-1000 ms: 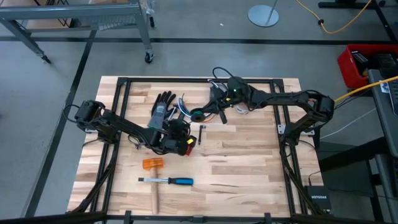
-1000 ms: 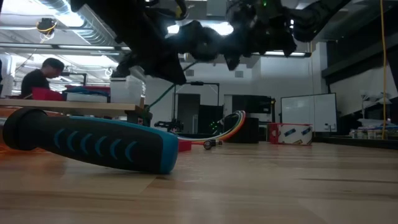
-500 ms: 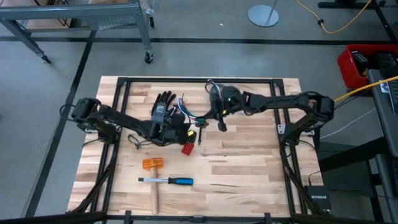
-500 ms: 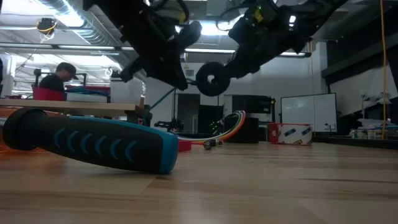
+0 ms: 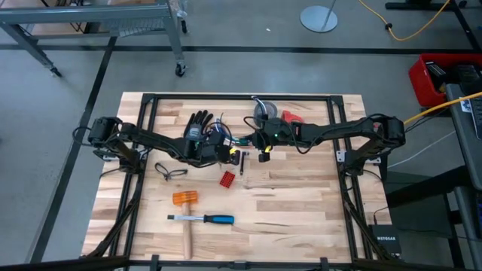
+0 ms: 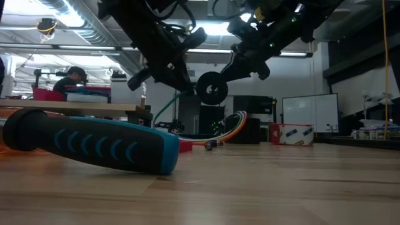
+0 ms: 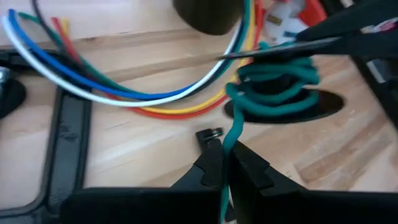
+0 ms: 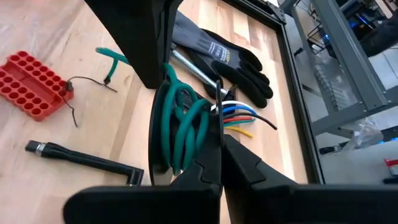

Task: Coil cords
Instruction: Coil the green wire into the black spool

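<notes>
- Nearest us on the desk (image 5: pixel 301 203) lies a blue-handled tool (image 5: pixel 209 219), its long axis running left to right, with an orange-headed mallet (image 5: pixel 184 199) just beyond it.
- Farther in we see a small red block with holes (image 5: pixel 227 179) and, to its left, a thin black cord (image 5: pixel 170 171) lying loose on the wood.
- Mid-desk, the left claw (image 7: pixel 222 163) is pinched together on one green strand (image 7: pixel 231 140), which rises from its fingers to the coil.
- The right claw (image 8: pixel 217 140) is clamped on the coiled green cord (image 8: pixel 180 124), held above the desk; its loops stand roughly upright.
- The remaining cords (image 7: pixel 124 93), blue, white, red, yellow and green, curve together across the desk beside the coil.
- A black and grey glove (image 5: pixel 196 128) lies just beyond, fingers pointing far.
- We cannot read the glove's print.
</notes>
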### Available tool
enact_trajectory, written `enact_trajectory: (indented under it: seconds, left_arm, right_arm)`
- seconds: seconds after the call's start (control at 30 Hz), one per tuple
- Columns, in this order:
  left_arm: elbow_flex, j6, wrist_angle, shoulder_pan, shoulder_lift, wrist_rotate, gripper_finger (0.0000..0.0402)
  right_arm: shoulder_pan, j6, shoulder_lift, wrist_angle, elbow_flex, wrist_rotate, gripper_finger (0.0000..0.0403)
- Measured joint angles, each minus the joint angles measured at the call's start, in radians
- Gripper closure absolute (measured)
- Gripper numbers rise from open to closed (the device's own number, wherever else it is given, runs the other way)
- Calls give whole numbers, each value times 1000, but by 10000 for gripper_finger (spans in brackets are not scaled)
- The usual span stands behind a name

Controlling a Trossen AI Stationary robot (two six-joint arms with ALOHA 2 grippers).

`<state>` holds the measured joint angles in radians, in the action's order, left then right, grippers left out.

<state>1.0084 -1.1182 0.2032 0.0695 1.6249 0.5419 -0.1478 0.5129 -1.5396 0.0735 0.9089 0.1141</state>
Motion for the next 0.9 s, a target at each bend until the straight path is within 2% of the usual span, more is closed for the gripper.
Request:
enact_trajectory:
  seconds: [0.4, 0.77, 0.9]
  left_arm:
    - [0, 153, -159, -7, 0, 1, 379]
    - [1, 116, -203, -5, 0, 4, 376]
    - [2, 112, -214, -1, 0, -4, 373]
  right_arm:
    - [-3, -15, 0, 5, 0, 18, 402]
    - [-3, -127, -1, 68, -2, 21, 402]
    - [-3, -150, -1, 100, -2, 53, 402]
